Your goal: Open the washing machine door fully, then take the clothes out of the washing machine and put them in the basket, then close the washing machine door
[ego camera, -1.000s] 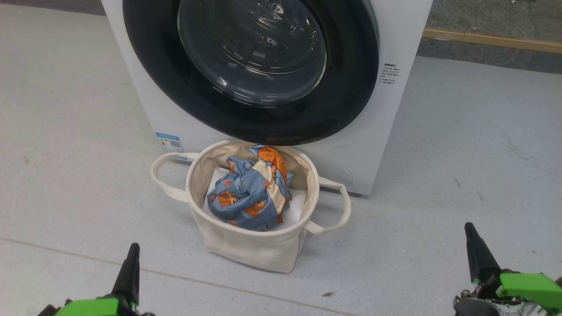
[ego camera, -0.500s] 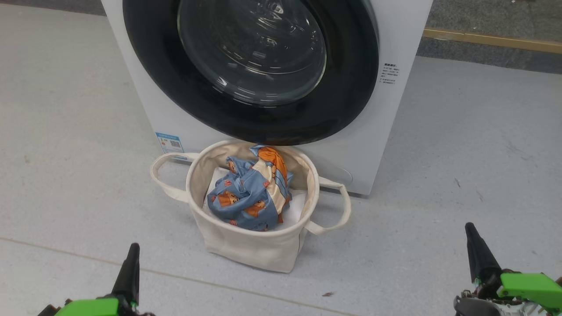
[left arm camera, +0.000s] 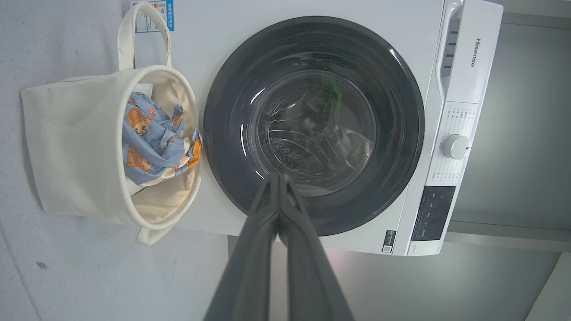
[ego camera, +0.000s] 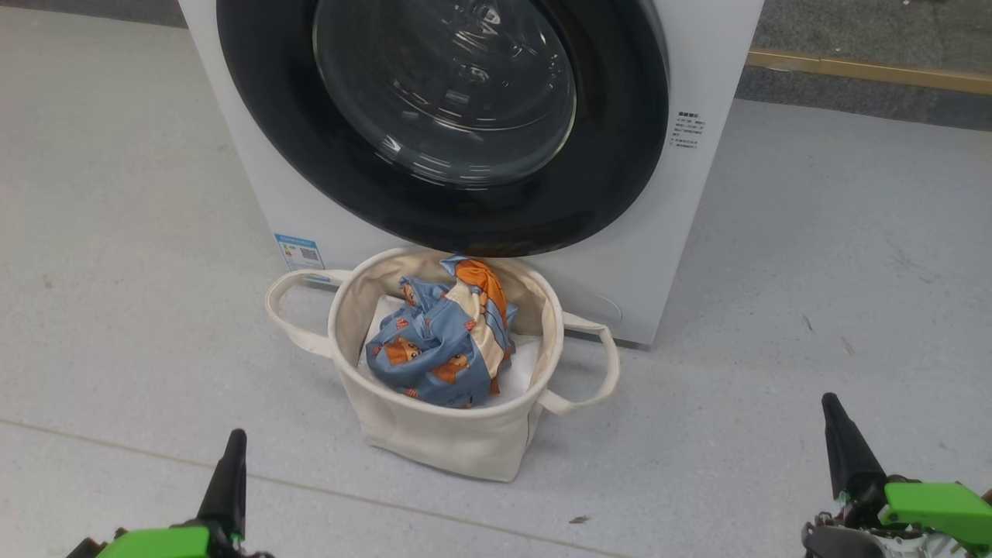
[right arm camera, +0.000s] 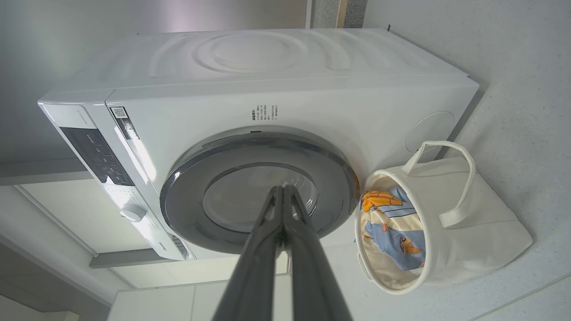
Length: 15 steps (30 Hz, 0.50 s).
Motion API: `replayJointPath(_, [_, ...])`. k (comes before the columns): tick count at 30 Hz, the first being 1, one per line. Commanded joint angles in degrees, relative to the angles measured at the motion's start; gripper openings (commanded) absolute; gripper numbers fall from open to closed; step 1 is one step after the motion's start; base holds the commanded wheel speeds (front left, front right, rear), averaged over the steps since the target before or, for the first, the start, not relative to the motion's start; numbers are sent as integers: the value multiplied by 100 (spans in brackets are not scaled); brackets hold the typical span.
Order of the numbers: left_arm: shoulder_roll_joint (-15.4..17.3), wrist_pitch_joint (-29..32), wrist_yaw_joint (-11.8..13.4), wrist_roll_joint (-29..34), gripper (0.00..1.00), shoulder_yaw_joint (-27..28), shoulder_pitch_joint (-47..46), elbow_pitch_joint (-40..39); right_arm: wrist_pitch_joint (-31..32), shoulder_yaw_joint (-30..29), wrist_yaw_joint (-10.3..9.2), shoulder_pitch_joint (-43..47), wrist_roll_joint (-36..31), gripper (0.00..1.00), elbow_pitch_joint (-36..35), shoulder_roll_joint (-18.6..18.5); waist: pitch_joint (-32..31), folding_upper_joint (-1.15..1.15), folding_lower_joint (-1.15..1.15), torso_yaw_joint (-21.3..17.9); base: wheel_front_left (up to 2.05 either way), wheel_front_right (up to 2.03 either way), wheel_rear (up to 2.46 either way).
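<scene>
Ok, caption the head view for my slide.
Clothes lie in the basket in front of the closed washing machine door.

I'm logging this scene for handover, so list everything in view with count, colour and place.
washing machine: one, white, on the floor behind the basket
door: one, black with a clear glass centre, on the machine's front, looks shut
basket: one, cream, on the floor in front of the machine
clothes: one bundle, light blue with orange bears, inside the basket
sheet: one, white, under the clothes
sticker: one, blue, low on the machine's front
dial: one, white, on the control strip
floor: one, grey
left gripper: one, dark fingers, shut, empty
right gripper: one, dark fingers, shut, empty
</scene>
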Motion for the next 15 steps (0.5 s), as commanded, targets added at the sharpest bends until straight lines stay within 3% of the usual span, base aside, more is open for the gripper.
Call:
replayJointPath(1, [78,47,-40,-16,0,197,-250,-207,38,96,1,-274,-22,0,-175,-52,0,0,0,0,0,0,0])
replayJointPath(15, [78,47,-40,-17,0,197,-250,-207,54,75,1,-276,-39,0,-174,-37,0,0,0,0,0,0,0])
